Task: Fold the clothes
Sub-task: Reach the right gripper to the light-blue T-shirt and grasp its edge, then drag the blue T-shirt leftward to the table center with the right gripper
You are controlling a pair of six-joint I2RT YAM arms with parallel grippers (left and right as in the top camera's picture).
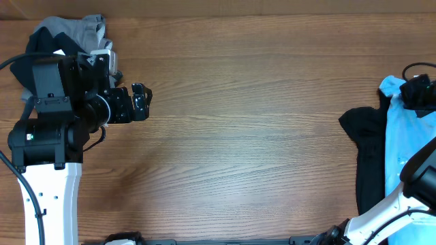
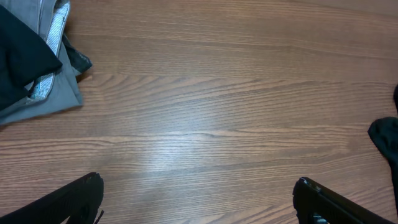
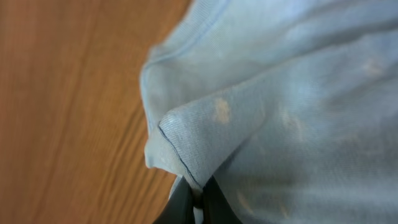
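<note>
Overhead: blue shirt (image 1: 402, 150) lies at the right edge of the table (image 1: 238, 136), with black shirt (image 1: 368, 136) touching it on the centre side. Right gripper (image 1: 417, 92) is clenched on a fold of the blue shirt's far end. Left gripper (image 1: 142, 102) is released, jaws wide over bare wood, near grey pile (image 1: 75, 30) in the far-left corner.

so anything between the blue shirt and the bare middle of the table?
The black shirt lies against the light blue shirt on the side toward the table middle. The right gripper is shut on the blue fabric, a fold of it between the fingers.
</note>
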